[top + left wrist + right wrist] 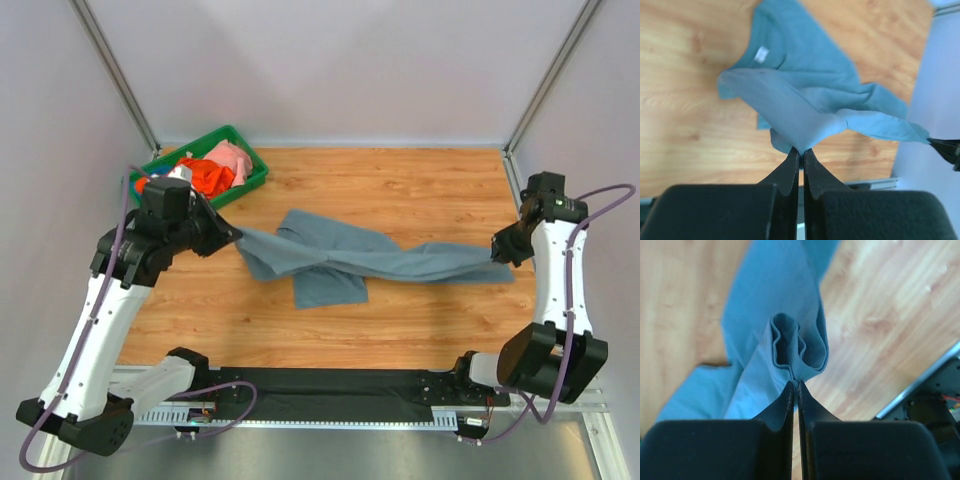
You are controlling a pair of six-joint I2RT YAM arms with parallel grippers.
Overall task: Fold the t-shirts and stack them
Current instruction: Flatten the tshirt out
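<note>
Tee [370, 262] strung across bench [420, 190] centre, twisted; left end effector [238, 236] and right end effector [497, 250] both clamped on bunched edges. Risk: thin pinch slips under tension.

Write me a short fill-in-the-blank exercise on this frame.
The left gripper and right gripper each pinch the grey-blue t-shirt, jaws ___.
The orange t-shirt and pink t-shirt lie in the ___ bin.
The neck label on the grey-blue t-shirt is ___.
Missing words: shut; green; white.

Pale walls [330, 70], wooden tabletop [420, 190]
</note>
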